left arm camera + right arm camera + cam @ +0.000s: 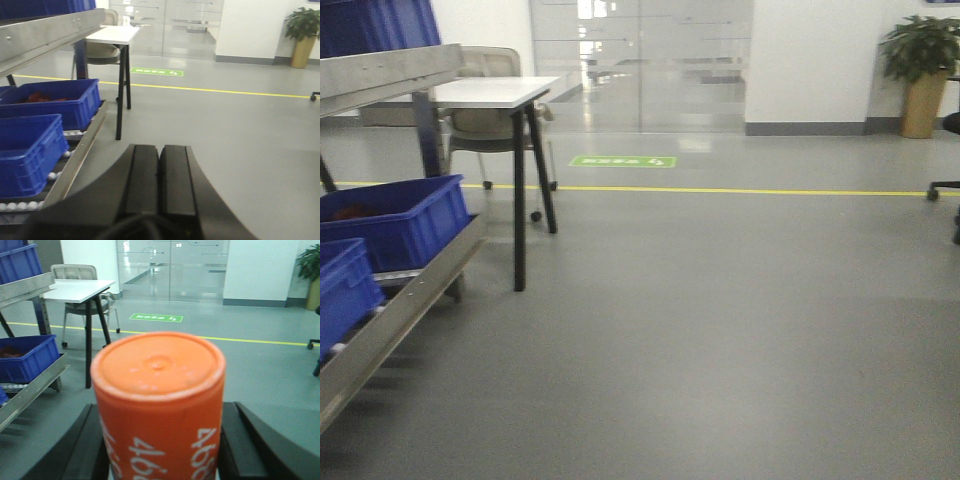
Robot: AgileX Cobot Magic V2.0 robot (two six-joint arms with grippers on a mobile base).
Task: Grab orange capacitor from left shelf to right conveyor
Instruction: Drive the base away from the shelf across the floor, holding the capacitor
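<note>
My right gripper (159, 440) is shut on the orange capacitor (159, 405), a fat orange cylinder with white digits on its side; its two black fingers (80, 450) press on either side and it fills the right wrist view. My left gripper (160, 172) is shut and empty, its two black fingers pressed together above the grey floor. The left shelf (395, 300) is a metal roller rack at the left edge, also in the left wrist view (75, 160) and the right wrist view (30, 390). The conveyor is out of view. Neither gripper shows in the front view.
Blue bins (395, 220) sit on the shelf's lower level; one holds orange-red parts (42, 97). A white table with black legs (515, 95) and a chair (485, 125) stand behind the shelf. A yellow floor line (740, 190), a potted plant (920, 75) and glass doors lie ahead.
</note>
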